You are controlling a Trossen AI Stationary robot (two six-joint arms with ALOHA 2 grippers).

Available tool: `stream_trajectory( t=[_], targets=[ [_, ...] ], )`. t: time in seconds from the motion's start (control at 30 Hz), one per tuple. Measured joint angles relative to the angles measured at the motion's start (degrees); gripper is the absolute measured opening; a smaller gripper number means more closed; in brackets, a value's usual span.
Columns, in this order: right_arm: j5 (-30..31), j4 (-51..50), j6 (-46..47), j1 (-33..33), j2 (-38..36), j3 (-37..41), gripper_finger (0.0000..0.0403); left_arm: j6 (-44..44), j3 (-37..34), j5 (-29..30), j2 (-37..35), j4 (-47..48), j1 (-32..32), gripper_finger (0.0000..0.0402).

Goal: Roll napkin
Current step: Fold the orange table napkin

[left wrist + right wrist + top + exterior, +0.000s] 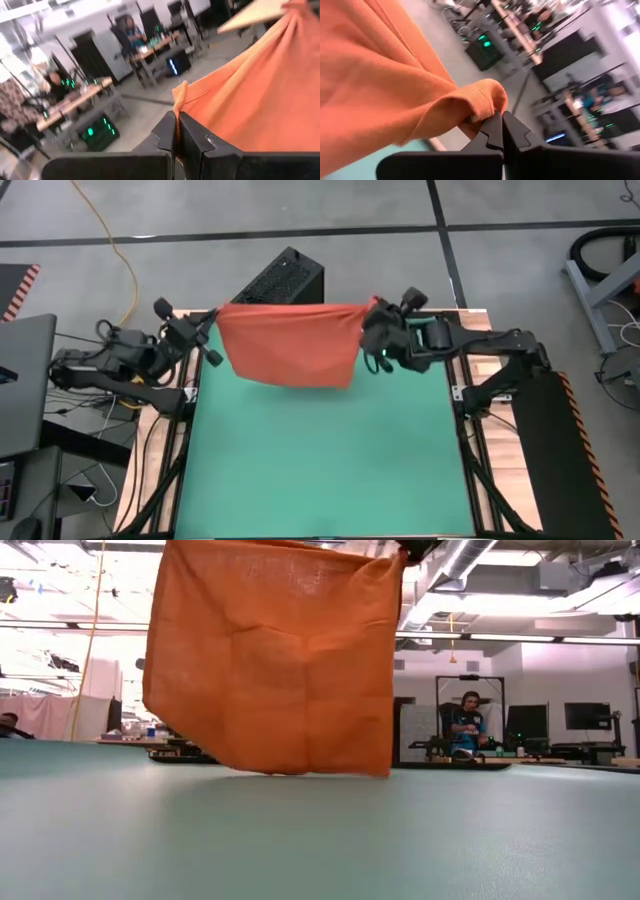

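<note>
The orange-red napkin [290, 342] hangs spread between my two grippers over the far part of the green table [320, 470]. In the low view the napkin [275, 660] hangs as a flat sheet. Its lower edge [300, 772] is close to the table top; I cannot tell whether it touches. My left gripper [213, 322] is shut on the napkin's upper left corner. My right gripper [370, 315] is shut on the upper right corner. My left gripper [176, 126] pinches the napkin's hemmed corner [179, 100] between its two fingers, coming level from the table's left. The cloth runs away from the fingers in taut folds and hangs below. My right gripper [501, 126] pinches a bunched, folded-over corner [482, 102] of the napkin between its two fingers, coming about level from the table's right. The cloth hangs below the hold.
A black box [285, 278] stands on the floor just beyond the table's far edge, behind the napkin. A laptop [20, 380] sits off the left side. People sit at desks [468, 725] in the room behind. The near half of the table lies free.
</note>
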State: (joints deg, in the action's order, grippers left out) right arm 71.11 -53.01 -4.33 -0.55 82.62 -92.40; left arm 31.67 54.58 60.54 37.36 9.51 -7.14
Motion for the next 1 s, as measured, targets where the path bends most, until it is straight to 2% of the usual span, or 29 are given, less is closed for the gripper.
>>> stream_trajectory(
  t=[0.17, 0.23, 0.33, 0.47, 0.6, 0.7, 0.87, 1.0],
  targets=[
    [-0.30, 19.09, -24.83, -0.96, 0.72, 0.00, 0.0005, 7.61, 0.01, -7.99, 0.14, -8.19, 6.64, 0.0000],
    [-5.09, 22.79, -33.42, 0.90, 0.61, 0.00, 0.0005, 7.19, 0.01, -9.75, 0.06, -7.87, 8.36, 0.0000],
    [-11.34, 24.46, -37.29, 5.42, 0.72, 0.00, 0.0005, 4.63, 0.05, -10.23, -0.14, -4.35, 9.32, 0.0000],
    [-12.07, 17.84, -30.59, 12.36, 1.19, 0.02, 0.0005, -1.48, 0.05, -12.53, -0.41, 5.52, 8.88, 0.0000],
    [-15.00, 5.15, -14.74, 19.14, 1.86, 0.03, 0.0005, -12.46, 0.05, -14.90, -0.41, 17.96, 7.08, 0.0000],
    [-21.36, -2.55, -0.59, 23.51, 3.64, 0.09, 0.0005, -22.42, -0.39, -18.71, -0.39, 24.95, 4.68, 0.0000],
    [-26.47, -3.72, 10.76, 30.46, 9.08, 3.49, 0.0006, -34.71, -5.66, -25.45, -0.86, 26.06, -1.96, 0.0000],
    [-28.98, -2.76, 16.24, 34.26, 15.87, 4.79, 0.0009, -43.84, -10.90, -27.61, 0.01, 25.60, -8.96, 0.0000]
  ],
)
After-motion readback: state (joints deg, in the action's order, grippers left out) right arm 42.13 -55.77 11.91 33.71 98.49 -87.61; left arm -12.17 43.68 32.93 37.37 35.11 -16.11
